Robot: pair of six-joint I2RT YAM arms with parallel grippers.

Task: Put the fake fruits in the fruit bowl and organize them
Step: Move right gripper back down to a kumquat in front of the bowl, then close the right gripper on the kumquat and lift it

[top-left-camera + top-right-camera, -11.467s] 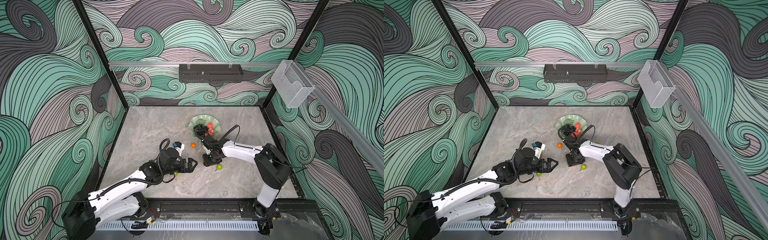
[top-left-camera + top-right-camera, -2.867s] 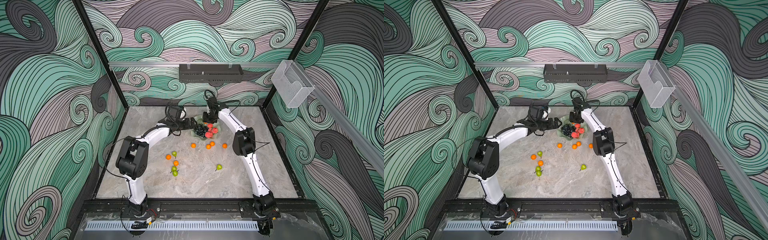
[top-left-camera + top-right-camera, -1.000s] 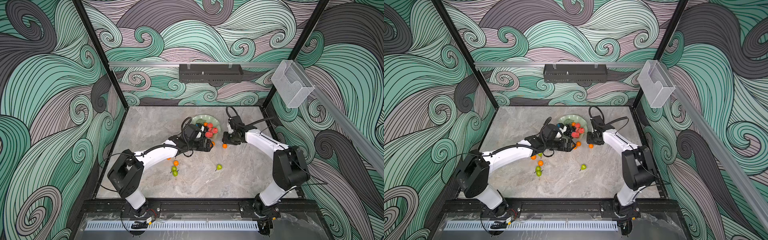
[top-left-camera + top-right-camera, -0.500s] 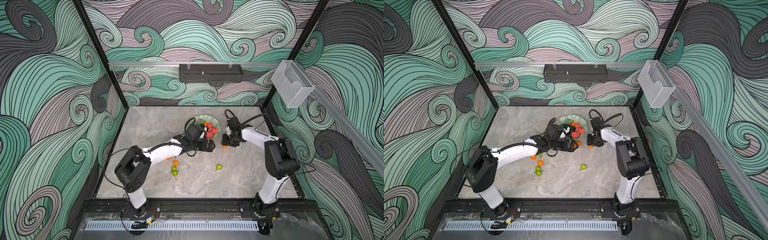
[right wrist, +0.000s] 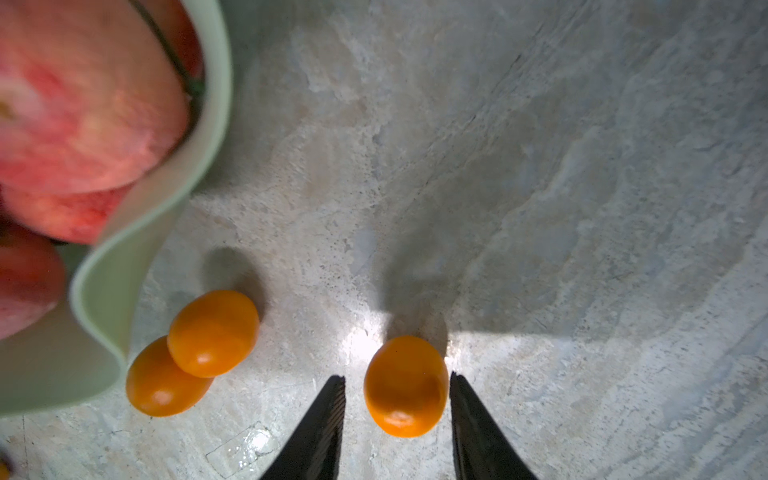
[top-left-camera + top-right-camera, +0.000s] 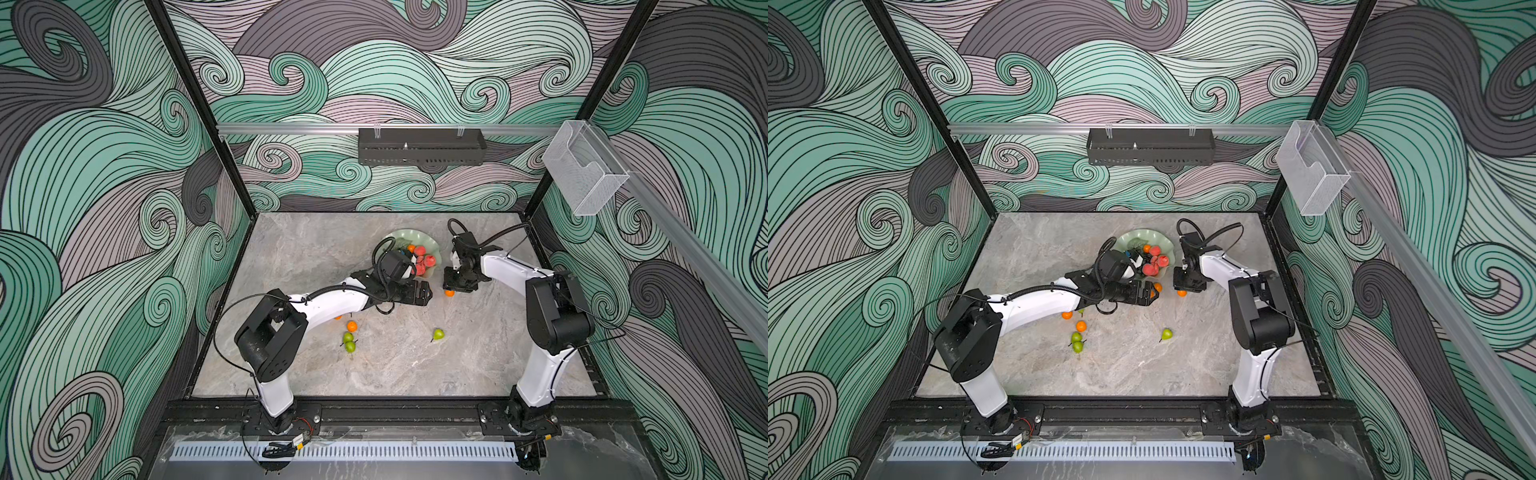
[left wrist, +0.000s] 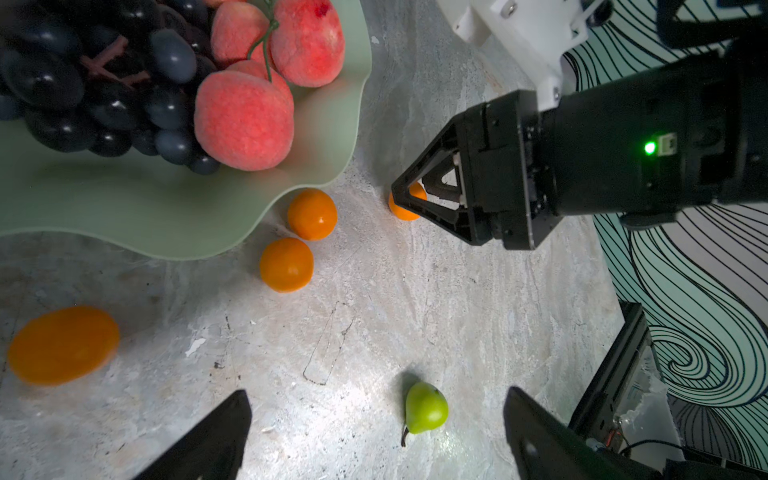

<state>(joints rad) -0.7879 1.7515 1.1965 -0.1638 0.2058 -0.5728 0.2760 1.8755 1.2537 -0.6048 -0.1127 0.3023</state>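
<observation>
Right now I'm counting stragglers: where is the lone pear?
In both top views the lone pear lies on the table right of centre, nearer the front than the right gripper and right of the paired pears.

My gray stone table (image 6: 395, 365) with fruit on it.
I see the green bowl (image 6: 409, 235) at the back, oranges (image 7: 286, 264) just beside it, and green pears (image 6: 438, 333) lying nearer the front.

White arm links (image 6: 332, 302), black joints (image 6: 270, 340), black cables (image 6: 503, 232)
</observation>
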